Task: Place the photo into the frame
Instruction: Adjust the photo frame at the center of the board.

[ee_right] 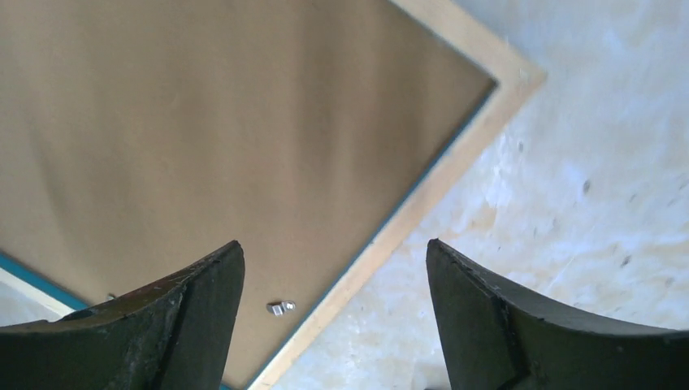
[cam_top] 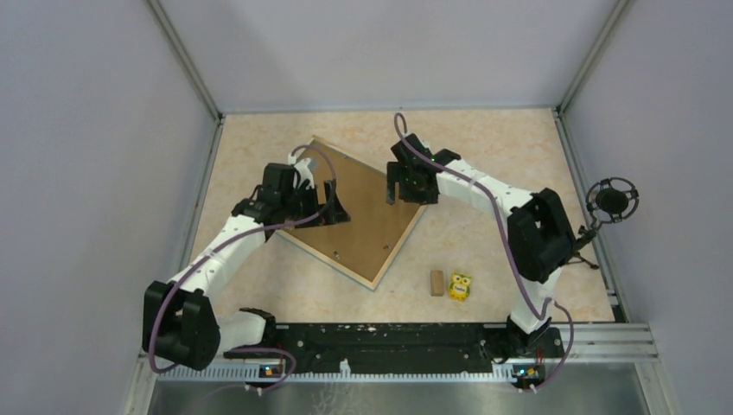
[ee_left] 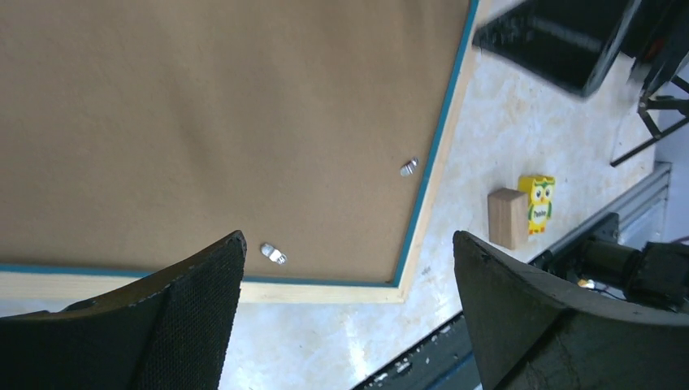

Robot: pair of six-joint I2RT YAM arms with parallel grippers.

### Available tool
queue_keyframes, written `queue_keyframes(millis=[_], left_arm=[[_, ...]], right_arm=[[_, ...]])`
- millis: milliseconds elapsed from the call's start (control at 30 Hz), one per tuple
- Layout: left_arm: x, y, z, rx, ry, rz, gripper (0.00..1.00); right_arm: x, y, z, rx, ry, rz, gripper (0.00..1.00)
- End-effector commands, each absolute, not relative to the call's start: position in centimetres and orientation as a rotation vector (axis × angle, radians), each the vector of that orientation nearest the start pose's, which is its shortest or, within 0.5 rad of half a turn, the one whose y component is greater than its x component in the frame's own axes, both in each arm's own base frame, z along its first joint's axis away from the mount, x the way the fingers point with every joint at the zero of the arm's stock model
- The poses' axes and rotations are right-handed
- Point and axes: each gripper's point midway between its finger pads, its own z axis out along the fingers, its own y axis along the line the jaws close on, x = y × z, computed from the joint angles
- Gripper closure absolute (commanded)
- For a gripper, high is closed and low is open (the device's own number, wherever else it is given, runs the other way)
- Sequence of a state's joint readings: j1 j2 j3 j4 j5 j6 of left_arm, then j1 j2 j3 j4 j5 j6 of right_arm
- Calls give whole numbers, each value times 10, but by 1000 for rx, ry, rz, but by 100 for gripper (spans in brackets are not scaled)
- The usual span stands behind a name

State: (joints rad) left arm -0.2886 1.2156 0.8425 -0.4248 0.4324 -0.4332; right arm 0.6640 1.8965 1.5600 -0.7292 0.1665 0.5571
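Observation:
The frame (cam_top: 399,246) lies face down on the table, turned like a diamond, showing its light wood rim and blue inner edge. The brown backing board (cam_top: 367,220) fills it, with small metal tabs (ee_left: 273,253) along the edges. The photo is not visible in any view. My left gripper (cam_top: 333,207) is open and empty above the frame's left part; in the left wrist view its gripper (ee_left: 349,268) hangs over the frame's near corner (ee_left: 325,291). My right gripper (cam_top: 402,186) is open and empty over the frame's far right edge (ee_right: 422,195), with a tab (ee_right: 281,307) between its fingers.
A small wooden block (cam_top: 437,283) and a yellow owl toy (cam_top: 460,286) stand on the table to the right of the frame's near corner. A black round fixture (cam_top: 612,201) sits at the right wall. The black base rail (cam_top: 389,337) runs along the near edge.

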Motion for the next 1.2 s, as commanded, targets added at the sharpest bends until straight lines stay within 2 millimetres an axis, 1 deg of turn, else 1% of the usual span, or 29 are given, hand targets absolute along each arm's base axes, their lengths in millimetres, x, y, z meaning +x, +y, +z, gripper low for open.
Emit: queue_keyframes(millis=[0,33,100,233,367,467,533,633,733,833,867,967,1067,1167], left_arm=[[299,-166,151,127,2397,-725,2],[304,-167,153,133,2396,-721,1],[311,-171,160,149,2391,-729,2],[324,-176,174,165,2380,-743,2],[332,-177,183,175,2364,-727,2],[339,-173,189,176,2354,-689,2],[344,-171,191,172,2353,-659,2],[351,-166,191,160,2358,-615,2],[358,-159,191,129,2366,-555,2],[369,-143,187,25,2380,-472,1],[372,-136,184,-11,2386,-453,1],[376,-106,169,-151,2414,-420,1],[374,-62,145,-343,2445,-390,2],[368,-16,124,-520,2460,-269,2]], right_arm=[[332,271,83,227,2621,395,21],[331,276,81,261,2602,452,22],[323,279,71,310,2614,492,24],[316,276,55,321,2645,435,32],[310,270,41,349,2663,389,42],[305,261,31,375,2667,352,53],[304,254,25,372,2669,308,56],[305,241,17,342,2666,206,63],[308,230,12,294,2661,125,73],[316,222,8,200,2661,116,84],[320,220,8,149,2662,136,90],[339,217,10,-28,2629,173,100],[361,214,15,-153,2607,208,100],[378,204,13,-180,2644,250,100]])
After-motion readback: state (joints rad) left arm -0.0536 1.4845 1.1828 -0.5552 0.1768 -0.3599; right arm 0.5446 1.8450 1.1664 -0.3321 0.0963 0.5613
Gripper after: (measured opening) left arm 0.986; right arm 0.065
